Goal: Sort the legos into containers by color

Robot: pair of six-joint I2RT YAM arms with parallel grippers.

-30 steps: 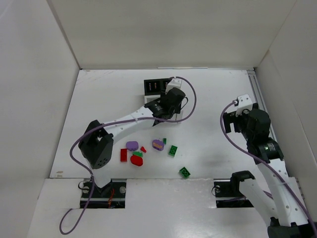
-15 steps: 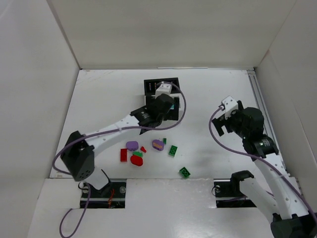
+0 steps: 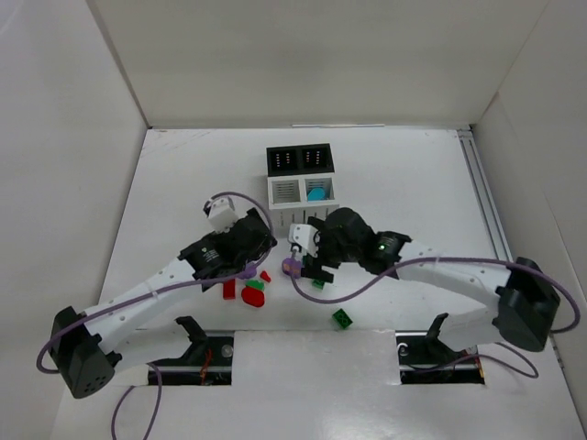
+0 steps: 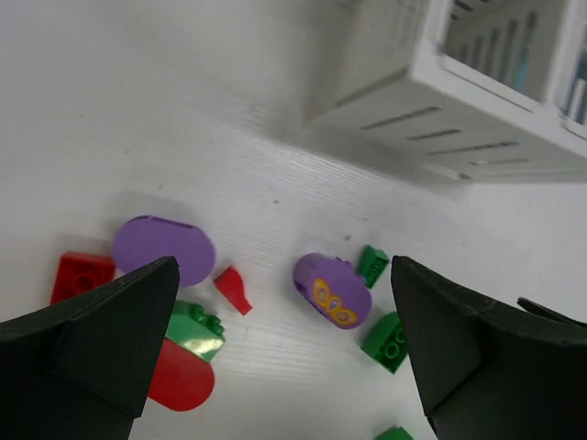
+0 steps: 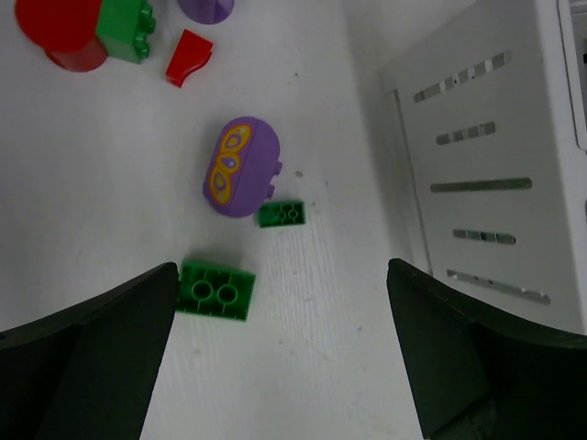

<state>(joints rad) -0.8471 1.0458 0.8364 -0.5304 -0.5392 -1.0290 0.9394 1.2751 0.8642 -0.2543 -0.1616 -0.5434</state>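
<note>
ok, left gripper point(image 4: 282, 270): jaws wide apart, nothing between them, hanging over the legos on the table point(image 4: 138, 110). a small red chip point(image 4: 232, 289) sits under its gap. a flat purple oval point(image 4: 163, 249), a red square point(image 4: 81, 275) and a green brick point(image 4: 194, 328) touching a round red piece point(image 4: 181, 376) crowd the finger at the left of its view.

right gripper point(image 5: 281, 268): also spread, empty. the purple butterfly piece point(image 5: 240, 167) lies just ahead of its gap, long axis running away from the fingers, so the jaws would close across its narrow side. a tiny green brick point(image 5: 281, 214) is just beside it. i'd say the right arm is the nearer one for that piece.

a larger green brick lies close to it by the left finger, and the bin point(image 5: 477, 165) wall is close by the other finger. one cyan piece point(image 3: 317, 193) is already in a white compartment.
</note>
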